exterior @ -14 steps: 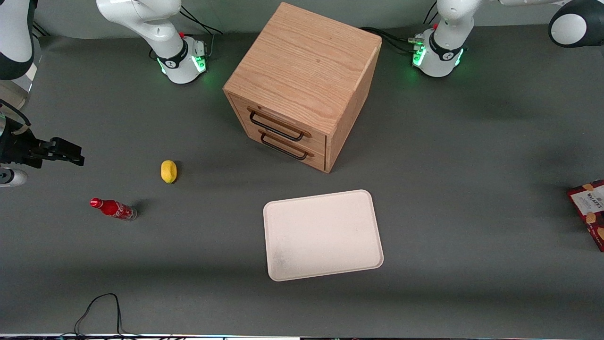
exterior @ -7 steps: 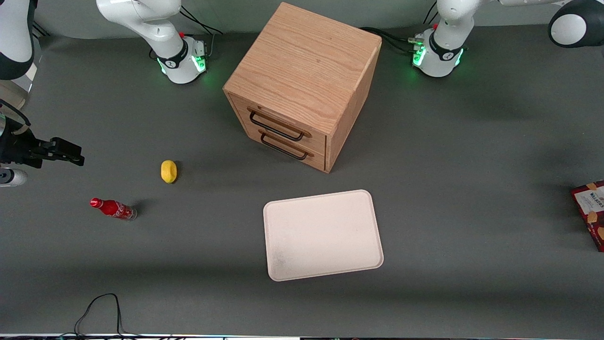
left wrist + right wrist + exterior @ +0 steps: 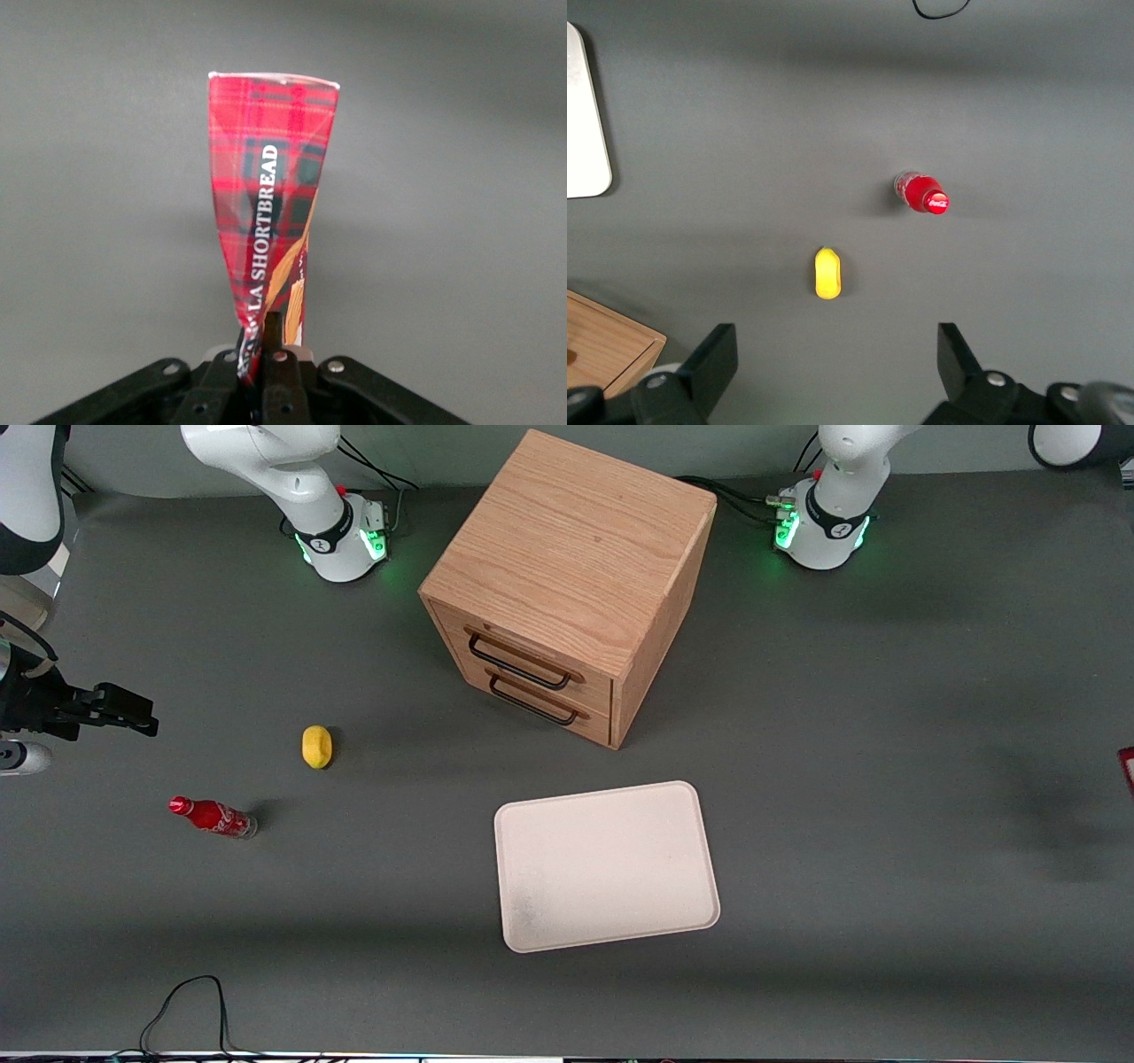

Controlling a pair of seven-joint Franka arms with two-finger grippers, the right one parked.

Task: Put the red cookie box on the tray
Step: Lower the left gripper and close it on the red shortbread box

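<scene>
My fingers (image 3: 266, 354) are clamped tight on one end of the red cookie box (image 3: 270, 199), which hangs clear of the grey counter (image 3: 886, 735) in my wrist view, its tartan side toward the camera; in the front view only a red sliver of the box (image 3: 1128, 766) shows at the counter's working-arm end, so I am out past that edge of the picture, well apart from the tray (image 3: 607, 865); the tray lies bare near the middle of the counter, closer to the front edge.

To do this carry well, I judge I should keep the grip firm, since the thin cardboard looks pinched where I hold it and could twist or slip; travel high enough that the hanging end clears the tray's rim, then lay the box flat inside the rim before letting go.

The wooden drawer cabinet (image 3: 567, 584) stands just farther from the front camera than the tray, the one thing close to my route; the lemon (image 3: 316, 746) and the small red soda bottle (image 3: 213, 817) lie toward the parked arm's end, out of the way.
</scene>
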